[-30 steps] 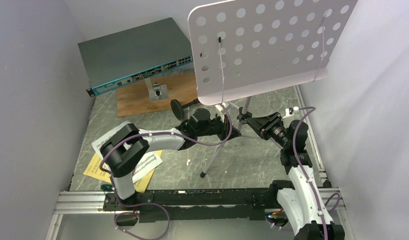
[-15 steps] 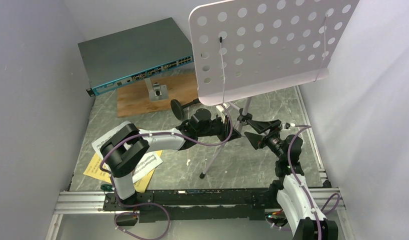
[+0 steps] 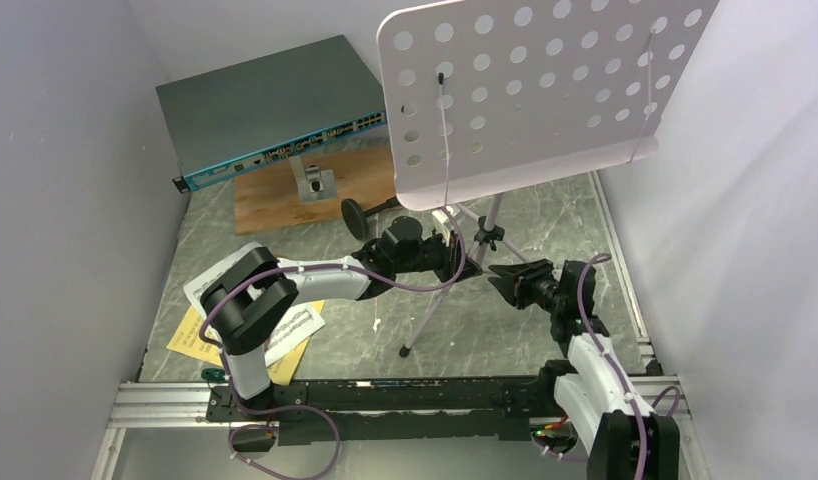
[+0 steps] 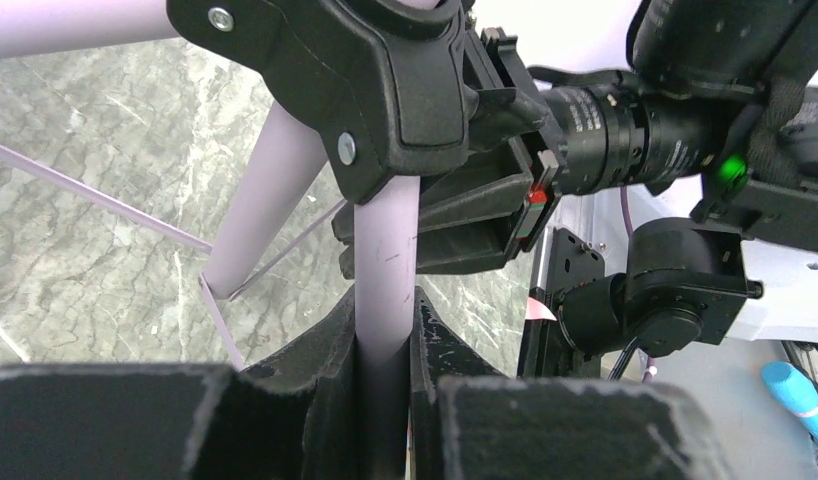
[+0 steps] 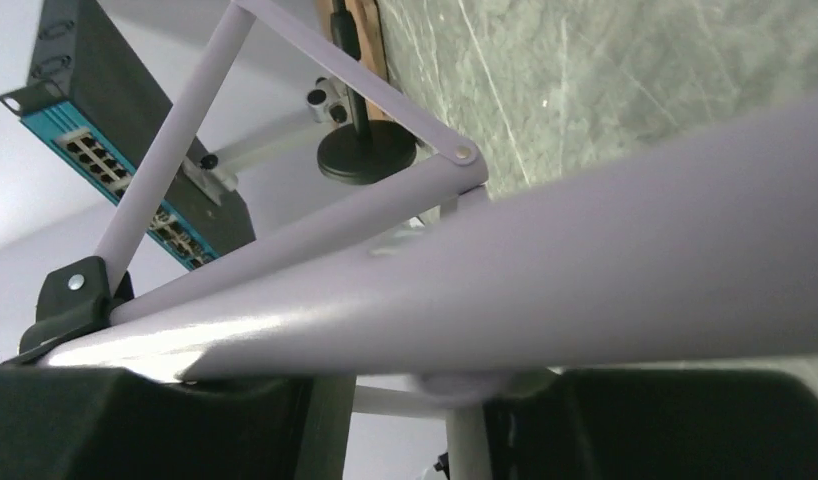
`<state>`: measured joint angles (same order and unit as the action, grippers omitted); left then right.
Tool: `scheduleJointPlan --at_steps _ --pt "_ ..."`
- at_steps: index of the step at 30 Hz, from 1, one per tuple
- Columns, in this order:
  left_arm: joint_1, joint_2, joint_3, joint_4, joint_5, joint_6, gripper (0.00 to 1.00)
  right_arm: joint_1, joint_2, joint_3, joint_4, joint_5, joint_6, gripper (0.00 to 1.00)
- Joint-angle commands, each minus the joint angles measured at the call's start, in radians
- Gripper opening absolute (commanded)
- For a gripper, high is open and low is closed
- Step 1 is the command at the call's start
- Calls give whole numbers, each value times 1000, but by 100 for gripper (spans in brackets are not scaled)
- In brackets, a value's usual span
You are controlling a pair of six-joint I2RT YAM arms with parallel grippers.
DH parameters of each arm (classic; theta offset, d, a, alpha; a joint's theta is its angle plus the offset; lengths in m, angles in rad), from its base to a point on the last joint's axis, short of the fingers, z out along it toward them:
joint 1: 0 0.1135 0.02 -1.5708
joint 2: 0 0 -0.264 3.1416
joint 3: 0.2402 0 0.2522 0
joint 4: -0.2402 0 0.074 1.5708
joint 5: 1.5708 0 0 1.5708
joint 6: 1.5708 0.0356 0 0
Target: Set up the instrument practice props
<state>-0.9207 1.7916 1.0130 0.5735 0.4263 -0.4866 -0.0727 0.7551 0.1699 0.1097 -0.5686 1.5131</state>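
The pale lilac music stand has its perforated desk (image 3: pixel 545 90) high at the back right and its tripod legs spread on the table. My left gripper (image 3: pixel 463 262) is shut on the stand's pole (image 4: pixel 385 300), just below the black leg hub (image 4: pixel 385 90). My right gripper (image 3: pixel 497 278) sits against the legs from the right. A lilac leg tube (image 5: pixel 545 270) lies across its fingers and hides how the jaws stand. White and yellow music sheets (image 3: pixel 290 330) lie under the left arm. The short black mic stand's round base (image 3: pixel 354 212) stands behind the left wrist.
A flat grey network switch (image 3: pixel 265 110) with a blue front sits at the back left. In front of it lies a wooden board (image 3: pixel 275 200) with a metal block (image 3: pixel 313 183). Walls close in on both sides. A blue rounded object (image 4: pixel 795 395) lies near the right arm's base.
My right gripper has moved down and toward the near side, along the stand's right leg, closer to the left gripper. The left gripper and the stand have stayed put.
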Motion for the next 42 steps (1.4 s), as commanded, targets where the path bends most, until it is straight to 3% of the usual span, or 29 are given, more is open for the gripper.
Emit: scheduleJointPlan --at_steps 1,5,10,15,26,32,37,42 --pt "-3 62 -43 -271 -17 -50 0 -2 61 170 -139 -57 -230 34" --pt "-4 56 -34 -281 -19 -50 0 -2 23 326 -311 -12 -491 35" --pt "-4 50 -21 -290 -13 -57 0 -2 -55 451 -459 50 -798 66" --pt "-2 26 -23 -295 -24 -68 12 -2 -92 526 -536 104 -951 80" --pt "6 -20 -15 -309 -21 -90 51 -2 -38 550 -506 99 -989 82" --pt "25 -62 -42 -285 -8 -115 62 -2 -27 573 -527 102 -1037 85" --pt "35 -91 -58 -303 -12 -109 63 -2 -18 579 -528 118 -1052 87" --pt "45 -85 -58 -352 -43 -90 54 -3 -9 543 -470 99 -1012 82"
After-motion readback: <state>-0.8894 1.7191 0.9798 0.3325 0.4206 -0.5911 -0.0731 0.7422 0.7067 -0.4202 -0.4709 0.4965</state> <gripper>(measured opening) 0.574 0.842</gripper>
